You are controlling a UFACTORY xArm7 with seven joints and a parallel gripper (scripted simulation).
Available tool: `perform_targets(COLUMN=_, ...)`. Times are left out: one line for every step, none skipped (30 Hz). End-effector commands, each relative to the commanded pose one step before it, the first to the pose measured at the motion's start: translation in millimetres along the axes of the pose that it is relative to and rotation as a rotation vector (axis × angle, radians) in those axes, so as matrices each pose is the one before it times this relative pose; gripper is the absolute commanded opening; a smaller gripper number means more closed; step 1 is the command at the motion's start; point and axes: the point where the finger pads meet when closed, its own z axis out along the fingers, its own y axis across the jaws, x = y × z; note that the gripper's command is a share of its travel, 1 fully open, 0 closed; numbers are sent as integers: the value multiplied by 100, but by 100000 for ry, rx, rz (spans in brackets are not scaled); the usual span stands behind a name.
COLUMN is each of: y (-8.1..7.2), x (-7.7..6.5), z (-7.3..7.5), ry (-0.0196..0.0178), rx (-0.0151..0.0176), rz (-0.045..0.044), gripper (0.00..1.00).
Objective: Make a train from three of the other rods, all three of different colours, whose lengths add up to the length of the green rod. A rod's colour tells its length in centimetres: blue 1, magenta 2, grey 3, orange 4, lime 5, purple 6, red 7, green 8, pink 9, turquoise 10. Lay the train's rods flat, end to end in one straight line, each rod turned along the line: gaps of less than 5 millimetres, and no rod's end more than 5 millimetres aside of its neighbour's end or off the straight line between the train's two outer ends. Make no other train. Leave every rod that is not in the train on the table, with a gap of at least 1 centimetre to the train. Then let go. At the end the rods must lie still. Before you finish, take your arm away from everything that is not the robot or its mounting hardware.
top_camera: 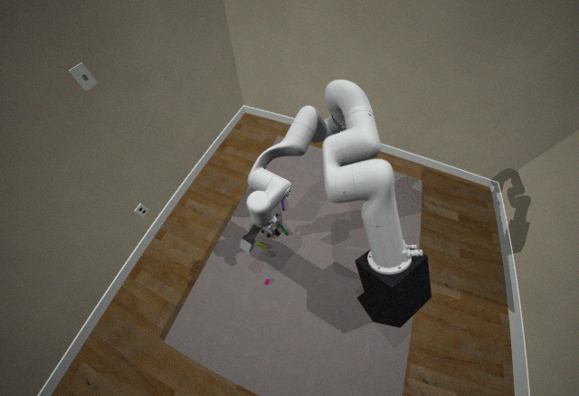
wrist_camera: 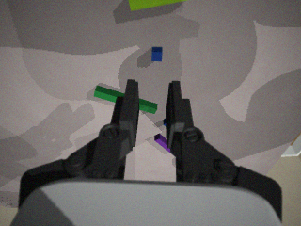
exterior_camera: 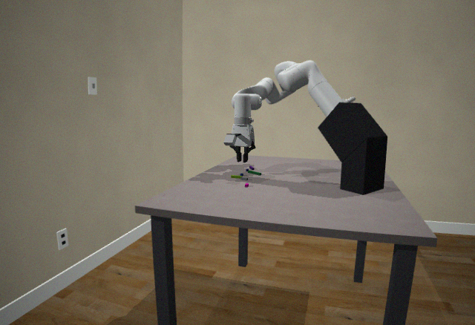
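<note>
My gripper [wrist_camera: 152,94] hangs well above the table [exterior_camera: 242,157], its fingers narrowed to a small gap with nothing between them. Below it in the wrist view lie the green rod [wrist_camera: 105,92], partly hidden by the fingers, a purple rod [wrist_camera: 162,142] and a small blue rod [wrist_camera: 165,123]. A second blue rod [wrist_camera: 157,54] lies farther ahead. The lime rod [wrist_camera: 150,4] is at the top edge. In the top view the green rod [top_camera: 282,229], lime rod [top_camera: 261,245] and a greyish rod [top_camera: 270,255] cluster under the gripper. The magenta rod [top_camera: 266,281] lies apart.
The arm's black base block [exterior_camera: 355,147] stands at the right side of the table. The rods lie close together near the table's far left part [exterior_camera: 245,176]. The magenta rod [exterior_camera: 246,185] sits a little nearer the front.
</note>
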Motion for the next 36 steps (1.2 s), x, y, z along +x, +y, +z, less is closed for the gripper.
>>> perform_targets(y=52, x=78, z=83, ry=140, rx=-169, rz=-136, gripper=24)
perform_targets(y=2, x=0, z=59, ry=-7, rx=11, rz=-5, gripper=24)
perform_targets(y=0, x=0, z=0, ry=0, rx=0, rz=0, gripper=24)
perform_targets(y=0, x=0, z=0, ry=0, rx=0, rz=0, gripper=24)
perform_targets(y=2, x=0, z=67, ry=-8, rx=13, rz=-5, gripper=24)
perform_targets(y=2, x=-1, z=75, ry=-9, rx=14, rz=-6, gripper=24)
perform_targets(y=2, x=0, z=82, ry=-5, rx=7, rz=-3, gripper=24)
perform_targets(y=3, x=0, z=89, ry=0, rx=0, rz=0, gripper=24)
perform_targets(y=3, x=0, z=97, ry=0, rx=0, rz=0, gripper=24)
perform_targets(y=3, x=-1, z=104, ry=0, rx=0, rz=0, gripper=24)
perform_targets(y=2, x=-1, z=111, ry=0, rx=1, rz=0, gripper=24)
perform_targets(y=4, x=0, z=119, ry=0, rx=0, rz=0, gripper=24)
perform_targets(y=4, x=-1, z=126, ry=0, rx=0, rz=0, gripper=24)
perform_targets(y=3, x=-1, z=132, ry=0, rx=0, rz=0, gripper=24)
perform_targets(y=3, x=-1, z=138, ry=0, rx=0, rz=0, gripper=24)
perform_targets(y=5, x=-1, z=142, ry=0, rx=0, rz=0, gripper=24)
perform_targets(y=4, x=-1, z=147, ry=0, rx=0, rz=0, gripper=24)
perform_targets(y=3, x=-1, z=150, ry=0, rx=0, rz=0, gripper=24)
perform_targets(y=5, x=-1, z=153, ry=0, rx=-1, rz=0, gripper=24)
perform_targets(y=0, x=0, z=0, ry=0, rx=0, rz=0, gripper=24)
perform_targets(y=0, x=0, z=0, ry=0, rx=0, rz=0, gripper=24)
perform_targets(y=4, x=-1, z=156, ry=0, rx=0, rz=0, gripper=24)
perform_targets(y=4, x=-1, z=158, ry=0, rx=0, rz=0, gripper=24)
perform_targets(y=5, x=-1, z=158, ry=0, rx=0, rz=0, gripper=24)
perform_targets(y=4, x=-1, z=159, ry=0, rx=0, rz=0, gripper=24)
perform_targets(y=4, x=-1, z=158, ry=0, rx=0, rz=0, gripper=24)
perform_targets(y=5, x=-1, z=157, ry=0, rx=0, rz=0, gripper=24)
perform_targets(y=4, x=-1, z=156, ry=0, rx=0, rz=0, gripper=24)
perform_targets(y=4, x=-1, z=153, ry=0, rx=0, rz=0, gripper=24)
perform_targets(y=5, x=-1, z=150, ry=0, rx=0, rz=0, gripper=24)
perform_targets(y=4, x=-1, z=146, ry=0, rx=0, rz=0, gripper=24)
perform_targets(y=3, x=-1, z=142, ry=0, rx=0, rz=0, gripper=24)
perform_targets(y=5, x=-1, z=136, ry=0, rx=0, rz=0, gripper=24)
perform_targets(y=4, x=-1, z=131, ry=0, rx=0, rz=0, gripper=24)
perform_targets(y=3, x=-1, z=125, ry=0, rx=0, rz=0, gripper=24)
perform_targets(y=3, x=-1, z=118, ry=0, rx=0, rz=0, gripper=24)
